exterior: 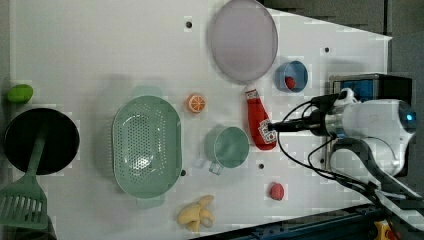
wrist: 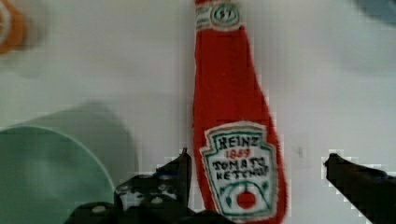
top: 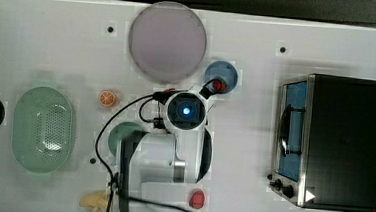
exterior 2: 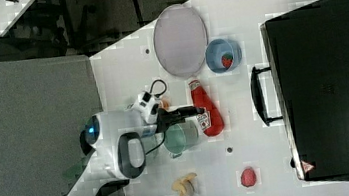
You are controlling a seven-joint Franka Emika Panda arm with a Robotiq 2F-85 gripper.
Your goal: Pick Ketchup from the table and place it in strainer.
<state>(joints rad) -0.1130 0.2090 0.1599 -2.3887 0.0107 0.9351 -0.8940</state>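
Ketchup [wrist: 236, 116] label reads "HEINZ TOMATO KETCHUP", neck "57".

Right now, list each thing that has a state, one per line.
Ketchup: lying flat on the table, not gripped.
pincer: open, fingers either side of the bottle's label end.
strainer: upright, nothing in it.
blue cup: holds a small red berry.
teal cup: upright.
toaster oven: door shut.

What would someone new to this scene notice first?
Probably the red ketchup lying flat mid-table, with the open gripper hanging over its labelled end, a finger on either side. Next, the big mint strainer toward the left view's left, and the black oven at the top view's right edge.
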